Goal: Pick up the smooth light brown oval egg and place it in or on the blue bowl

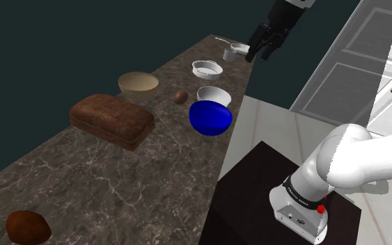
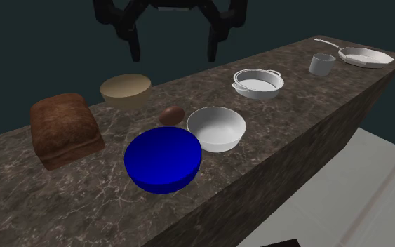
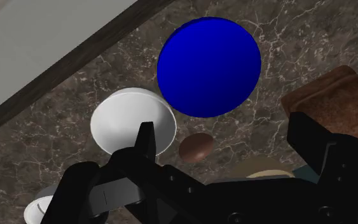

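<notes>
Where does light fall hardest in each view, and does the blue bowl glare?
Shoulder view: a bright wedge crosses the cabinet front and the arm; the counter is dim. Second exterior view: the blue bowl is flat blue, no glare. Wrist view: the white bowl is brightest.

The counter [image 1: 152, 181] — dark brown, marbled with pale veins — carries a deep blue bowl [image 1: 210, 117], a plain white bowl [image 1: 213, 93], a tan bowl [image 1: 138, 83], a reddish-brown egg [image 1: 180, 97] and a darker brown loaf [image 1: 112, 120].
</notes>
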Available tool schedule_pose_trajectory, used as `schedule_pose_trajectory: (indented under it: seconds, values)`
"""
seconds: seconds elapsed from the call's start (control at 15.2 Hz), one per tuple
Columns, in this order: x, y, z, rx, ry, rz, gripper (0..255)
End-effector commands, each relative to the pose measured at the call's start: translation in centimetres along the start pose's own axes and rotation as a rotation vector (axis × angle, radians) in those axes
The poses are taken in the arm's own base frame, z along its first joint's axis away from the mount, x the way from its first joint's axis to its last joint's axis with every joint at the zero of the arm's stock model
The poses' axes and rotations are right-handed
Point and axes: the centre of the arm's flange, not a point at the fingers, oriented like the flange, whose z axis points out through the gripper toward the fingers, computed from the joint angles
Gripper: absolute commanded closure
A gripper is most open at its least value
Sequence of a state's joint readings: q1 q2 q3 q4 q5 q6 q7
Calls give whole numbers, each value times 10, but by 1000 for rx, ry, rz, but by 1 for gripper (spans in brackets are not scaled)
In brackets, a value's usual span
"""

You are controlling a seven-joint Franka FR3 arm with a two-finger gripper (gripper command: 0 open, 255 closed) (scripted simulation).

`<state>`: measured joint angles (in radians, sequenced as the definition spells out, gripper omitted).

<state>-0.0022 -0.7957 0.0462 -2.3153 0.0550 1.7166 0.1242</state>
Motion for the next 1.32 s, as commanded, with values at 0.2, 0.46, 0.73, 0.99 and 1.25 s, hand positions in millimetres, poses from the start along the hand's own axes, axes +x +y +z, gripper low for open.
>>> schedule_pose_trajectory:
  seconds: [0.2, 0.46, 0.73, 0.99, 1.25]
  values:
    - [31, 3, 28, 26, -23, 56, 0]
    - [71, 8, 68, 62, -54, 132, 0]
    - [109, 15, 108, 97, -84, 207, 0]
    - [146, 23, 150, 132, -115, 282, 0]
    - [180, 32, 194, 168, -146, 357, 0]
